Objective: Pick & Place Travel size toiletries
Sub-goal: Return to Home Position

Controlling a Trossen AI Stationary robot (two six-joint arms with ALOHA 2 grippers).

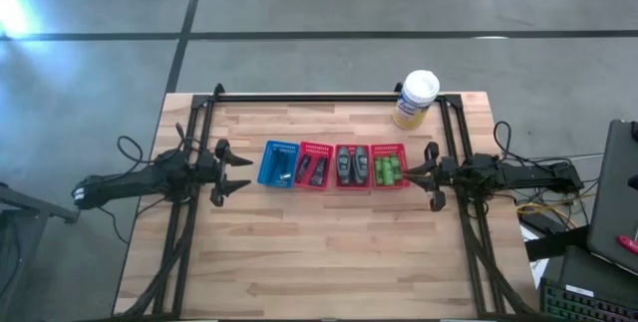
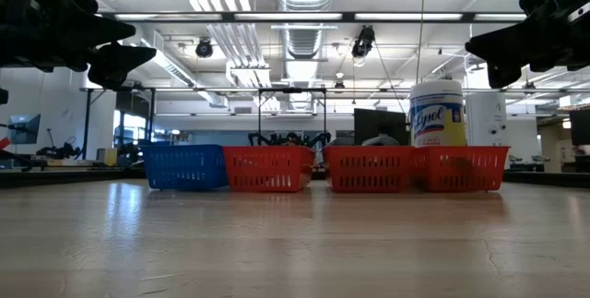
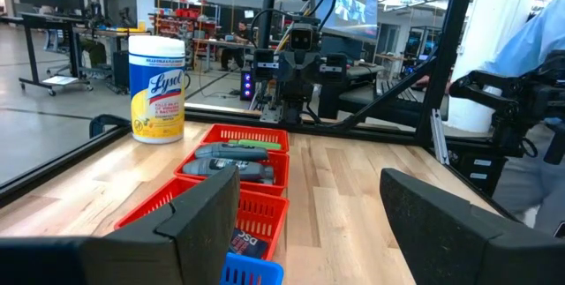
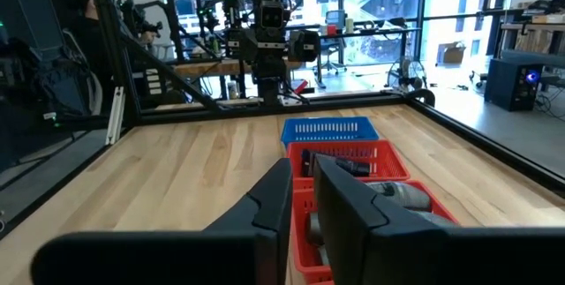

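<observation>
Arms flank the basket row: left gripper (image 1: pixel 244 172) spread and empty just off the blue basket (image 1: pixel 280 146), right gripper (image 1: pixel 413 170) pinched closed on nothing beside the green bottles (image 1: pixel 387 171). Toiletries (image 1: pixel 351 165) lie inside, the row running arm to arm, neither arm nearer.

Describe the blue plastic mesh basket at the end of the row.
The blue plastic mesh basket is rectangular, open-topped, with latticed walls. It sits level on the wooden table at the row's left end, its side against a red mesh basket. One small greyish item lies inside. The open left gripper hangs beside it, apart.
</observation>
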